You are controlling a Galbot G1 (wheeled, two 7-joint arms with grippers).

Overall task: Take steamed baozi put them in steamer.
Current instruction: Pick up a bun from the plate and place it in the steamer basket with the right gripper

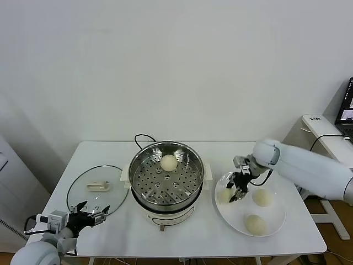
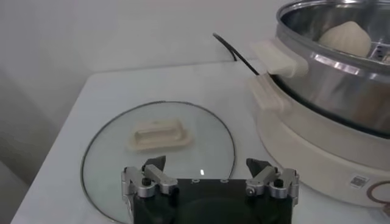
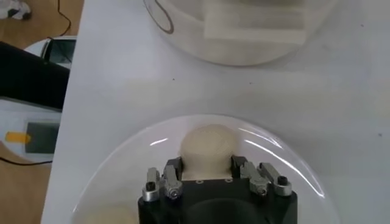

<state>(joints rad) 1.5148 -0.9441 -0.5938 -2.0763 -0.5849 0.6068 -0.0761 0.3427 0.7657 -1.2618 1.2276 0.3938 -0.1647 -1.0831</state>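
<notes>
Three pale cream round baozi sit on the flat white round plate, a fourth bun in the shiny round steel steamer at 12 o'clock of its tray. Right gripper clenched on the plate's 9 o'clock bun, fingers flanking it; lift straight up, clear the rim, don't squash. Left gripper released, idle over the round glass lid.

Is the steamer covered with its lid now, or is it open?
Open. The steamer has no lid on it: its perforated tray and one baozi are exposed, and the glass lid lies flat on the table beside it.
</notes>
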